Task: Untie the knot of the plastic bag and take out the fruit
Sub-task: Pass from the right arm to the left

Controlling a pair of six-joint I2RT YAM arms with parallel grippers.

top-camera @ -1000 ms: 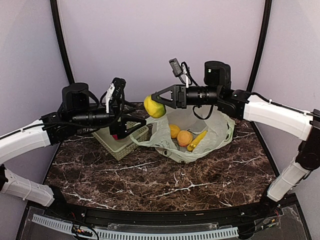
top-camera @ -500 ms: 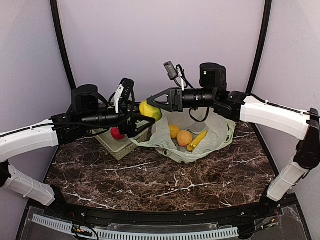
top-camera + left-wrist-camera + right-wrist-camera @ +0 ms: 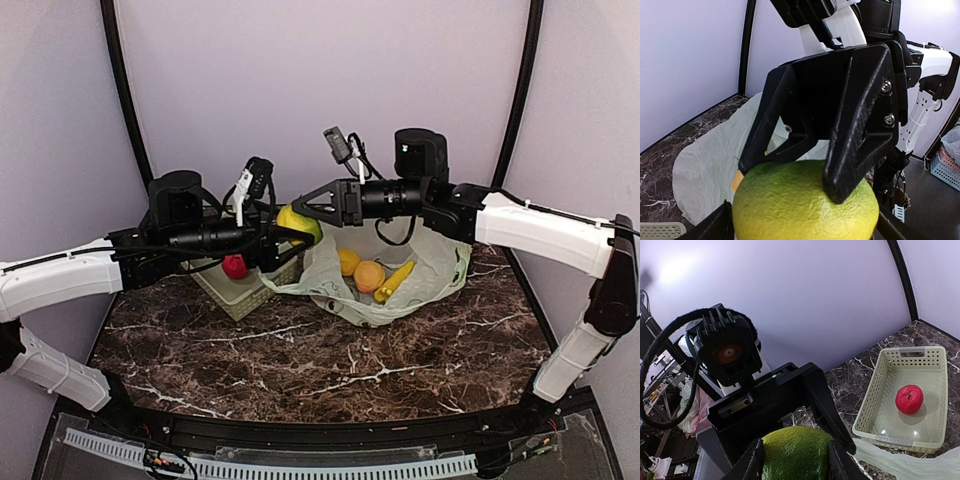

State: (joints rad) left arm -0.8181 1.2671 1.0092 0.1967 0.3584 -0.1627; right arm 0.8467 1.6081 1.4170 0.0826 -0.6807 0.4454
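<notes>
The left end effector (image 3: 288, 240) has its fingers (image 3: 710, 227) either side of the green fruit (image 3: 300, 224), aloft by the basket's (image 3: 215, 290) right edge; whether they clamp it I cannot tell, while the right end effector (image 3: 303, 210) grips it from the opposite side. The left wrist view shows the right one's fingers (image 3: 855, 165) pressed on the fruit's top, the right wrist view the apple (image 3: 909, 399) in the basket, and only the top view the oranges (image 3: 369, 276) and banana (image 3: 394, 281) in the bag (image 3: 440, 262).

basket (image 3: 238, 298) and plastic bag (image 3: 442, 268) crowding far tabletop (image 3: 300, 372), near half open
</notes>
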